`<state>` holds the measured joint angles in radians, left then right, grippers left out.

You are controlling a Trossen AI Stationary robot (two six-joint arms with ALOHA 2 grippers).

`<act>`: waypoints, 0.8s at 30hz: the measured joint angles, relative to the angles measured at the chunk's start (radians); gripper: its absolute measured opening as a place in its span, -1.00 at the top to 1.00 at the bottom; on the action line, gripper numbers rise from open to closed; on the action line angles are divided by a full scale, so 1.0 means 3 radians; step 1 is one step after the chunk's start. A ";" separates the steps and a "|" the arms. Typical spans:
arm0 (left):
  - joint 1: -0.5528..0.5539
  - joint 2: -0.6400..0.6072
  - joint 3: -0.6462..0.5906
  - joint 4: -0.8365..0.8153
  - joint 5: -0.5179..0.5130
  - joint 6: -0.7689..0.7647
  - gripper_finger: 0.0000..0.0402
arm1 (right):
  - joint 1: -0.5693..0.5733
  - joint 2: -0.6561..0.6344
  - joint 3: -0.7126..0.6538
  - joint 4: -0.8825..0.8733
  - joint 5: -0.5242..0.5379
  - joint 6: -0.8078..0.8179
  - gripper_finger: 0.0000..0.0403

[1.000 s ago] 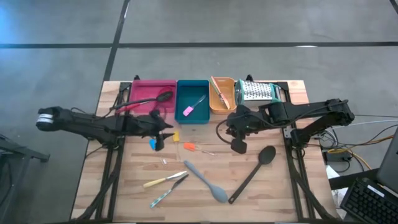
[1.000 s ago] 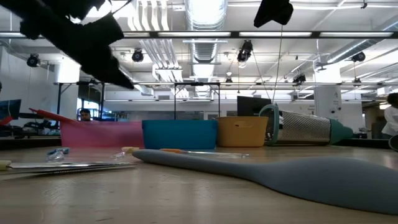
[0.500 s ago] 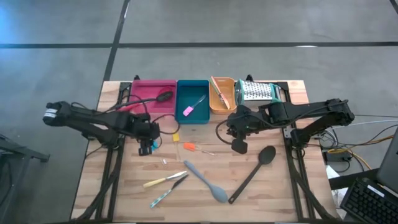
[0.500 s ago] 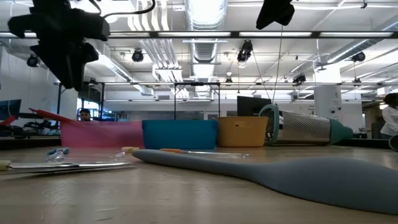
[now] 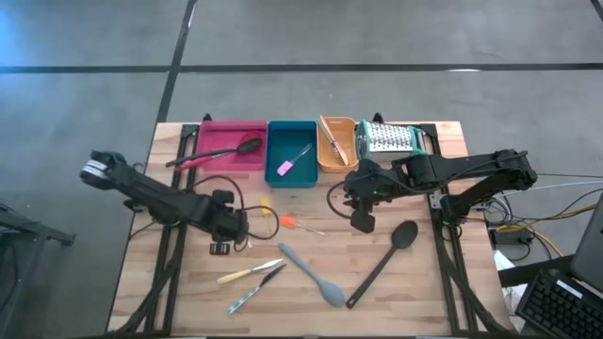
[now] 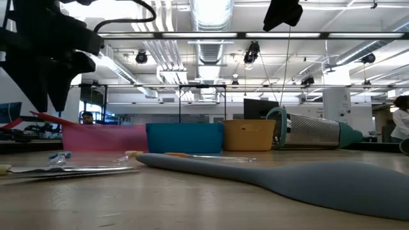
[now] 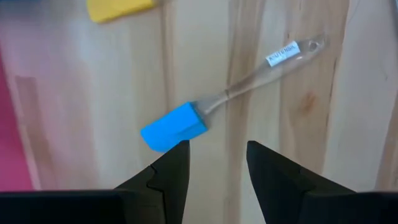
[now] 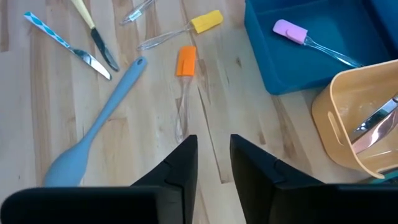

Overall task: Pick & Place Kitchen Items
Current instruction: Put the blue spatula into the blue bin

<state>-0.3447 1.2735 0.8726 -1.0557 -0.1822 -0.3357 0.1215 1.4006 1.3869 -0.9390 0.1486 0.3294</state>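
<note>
left gripper (image 7: 214,165) hangs open over the table — blue-headed spatula (image 7: 174,127) lies just beyond its empty fingertips.

Over the last second the left arm draws back from the pink tray (image 5: 231,143) toward the front of the table (image 5: 424,292). Its left gripper (image 5: 220,247), earlier beside the tray's front edge, now hangs over bare wood just left of the yellow-handled knife's (image 5: 247,273) far end, fingers (image 7: 173,167) parted above the small blue spatula (image 7: 174,126).
</note>
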 joint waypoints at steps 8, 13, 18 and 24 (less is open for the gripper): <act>-0.0023 0.0147 0.0000 0.0006 0.0000 0.0215 0.21 | 0.0001 0.0000 0.0000 -0.0001 0.0000 0.0000 0.45; -0.0023 0.0240 0.0000 0.0184 -0.0071 0.0489 0.22 | 0.0001 0.0010 -0.0001 -0.0001 0.0000 0.0000 0.40; 0.0002 0.0263 0.0000 0.0200 0.0041 0.0678 0.23 | 0.0001 0.0011 -0.0001 -0.0001 -0.0065 0.0027 0.35; 0.0287 0.0263 -0.0002 0.0142 0.0238 0.0803 0.24 | 0.0002 0.0011 -0.0001 0.0000 -0.0089 0.0028 0.28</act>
<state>-0.2586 1.3525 0.8720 -1.0131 -0.1108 -0.0948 0.1220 1.4040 1.3865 -0.9390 0.1218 0.3379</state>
